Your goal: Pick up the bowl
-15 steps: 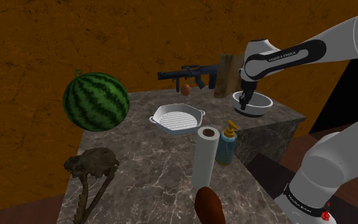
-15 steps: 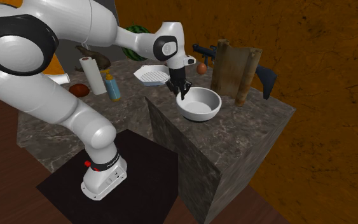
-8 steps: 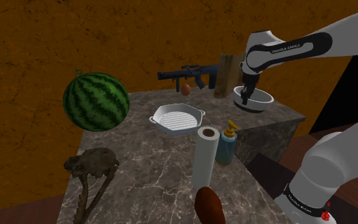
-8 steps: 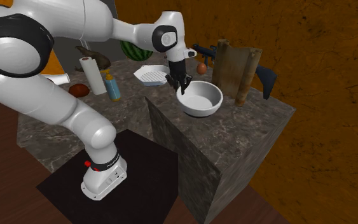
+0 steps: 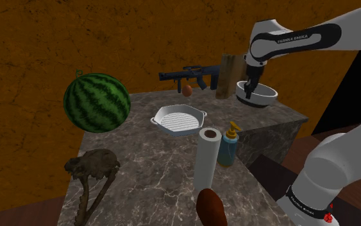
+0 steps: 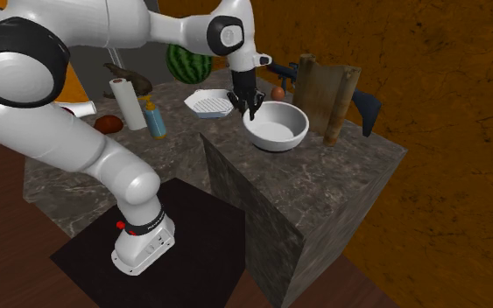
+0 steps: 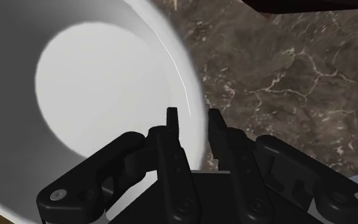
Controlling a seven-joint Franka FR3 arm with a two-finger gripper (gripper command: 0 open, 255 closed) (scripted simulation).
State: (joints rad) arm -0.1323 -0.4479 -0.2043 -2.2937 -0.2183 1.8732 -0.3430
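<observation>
Clasping bowl (image 6: 277, 125) rim — between jaws

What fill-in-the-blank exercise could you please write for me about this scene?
1. The gripper clasps the bowl by its ____.
2. The watermelon is striped in dark and light ____.
3. The paper towel roll stands ____ beside the blue bottle.
Missing words: rim; green; upright.

A watermelon (image 5: 97, 103) is sitting at the shoulder view's left; a white pan (image 5: 179, 119) is lying in the middle.
</observation>
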